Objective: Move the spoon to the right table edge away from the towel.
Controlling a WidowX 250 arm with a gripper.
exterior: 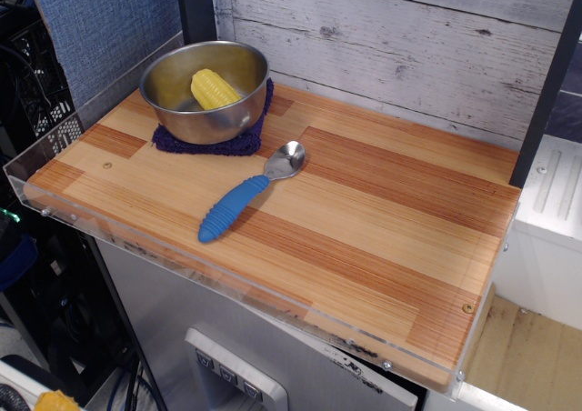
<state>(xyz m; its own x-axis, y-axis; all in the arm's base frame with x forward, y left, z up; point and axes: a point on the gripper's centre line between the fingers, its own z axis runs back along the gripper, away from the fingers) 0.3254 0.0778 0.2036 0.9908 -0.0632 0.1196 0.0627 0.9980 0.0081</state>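
While out of frame: gripper state impossible to tell.
Spoon (247,192): flat near table (382,247) centre, bowl end just beside towel (205,144).
Towel: back-left corner, under steel bowl (205,90) holding corn (215,88).

The steel bowl (205,88) covers most of the towel (211,143), leaving only its front edge and right side showing. The corn cob (215,88) hides part of the bowl's floor. A yellow object (56,400), possibly a toy, is cut off at the bottom edge.
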